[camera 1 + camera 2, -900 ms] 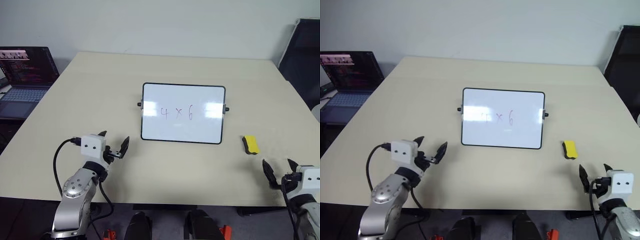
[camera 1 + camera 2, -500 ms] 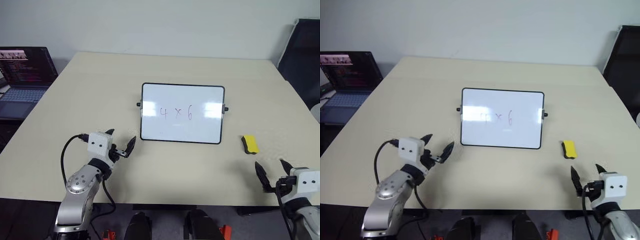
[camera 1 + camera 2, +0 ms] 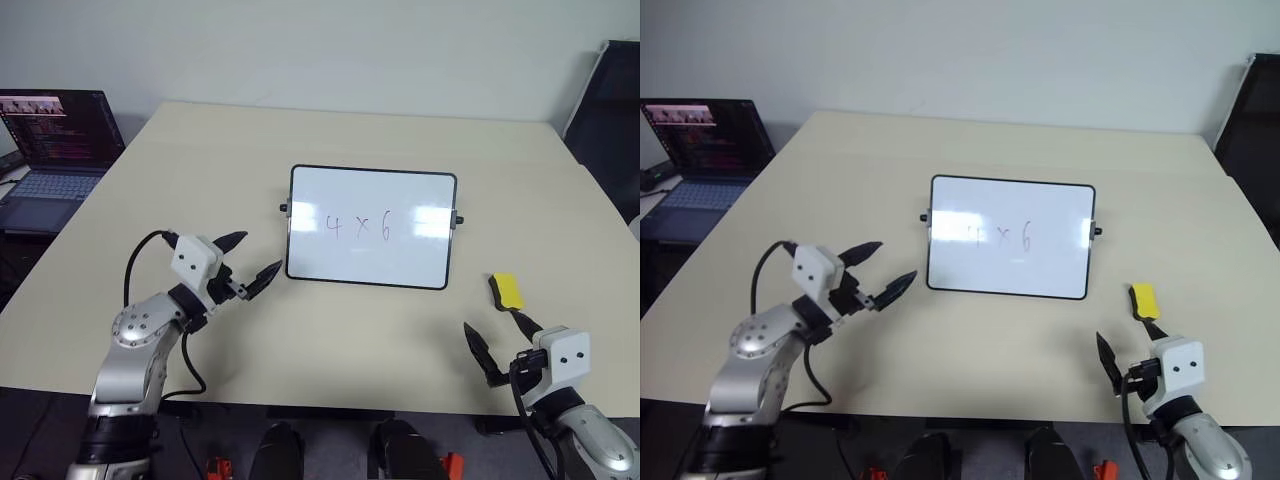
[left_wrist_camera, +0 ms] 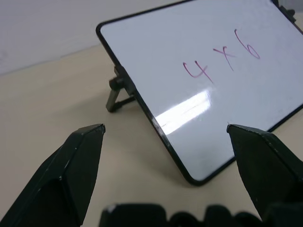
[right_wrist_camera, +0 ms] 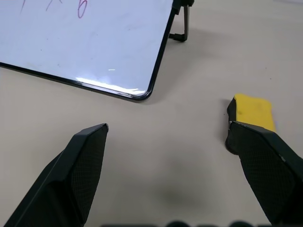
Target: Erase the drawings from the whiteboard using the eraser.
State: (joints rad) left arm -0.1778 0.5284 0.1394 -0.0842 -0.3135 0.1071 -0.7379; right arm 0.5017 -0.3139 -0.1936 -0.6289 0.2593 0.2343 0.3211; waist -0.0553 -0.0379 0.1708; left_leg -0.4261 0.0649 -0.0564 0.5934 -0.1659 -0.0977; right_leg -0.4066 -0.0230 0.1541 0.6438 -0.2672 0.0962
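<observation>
Our left gripper (image 3: 249,262) moved nearer the whiteboard (image 3: 372,227); both claws stand wide, empty. We should bring the right gripper (image 3: 502,343) squarely over the eraser (image 3: 506,291).

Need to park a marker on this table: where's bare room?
Bare table behind the whiteboard, and the front strip between the left gripper and right gripper. Tighter on the right, where the eraser lies close ahead of the right gripper, and by the board's left edge.
</observation>
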